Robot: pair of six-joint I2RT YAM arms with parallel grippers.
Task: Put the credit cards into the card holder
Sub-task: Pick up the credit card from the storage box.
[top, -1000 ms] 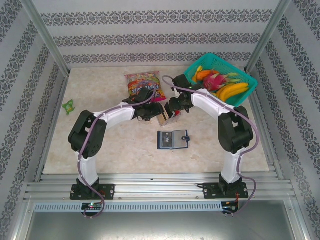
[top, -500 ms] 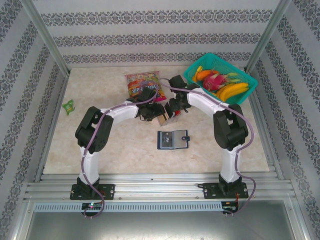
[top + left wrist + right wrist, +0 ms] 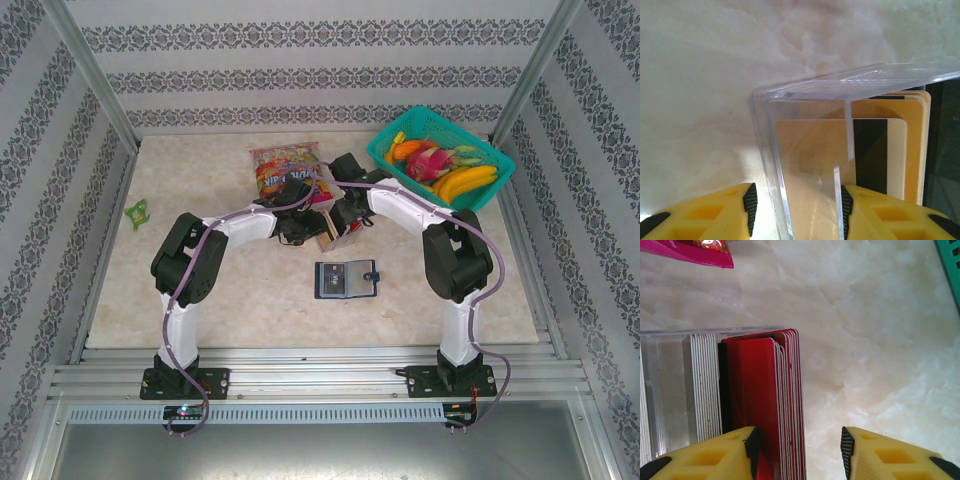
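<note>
At counter [image 3: 220, 300] centre, left tool [image 3: 797, 210], released, straddles a wall of the clear plastic box [image 3: 790, 93]; right tool [image 3: 797, 450], released, straddles thin red plastic cards [image 3: 765, 405]. Likely risk: pinching several together (tightly stacked). The navy leather-like bifold wallet [image 3: 345, 280] lies at 6 o'clock, apart.

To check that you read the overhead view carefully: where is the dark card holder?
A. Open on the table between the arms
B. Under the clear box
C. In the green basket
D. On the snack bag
A: the card holder lies open on the bare table, apart from the green basket, the snack bag and the clear box.
</note>
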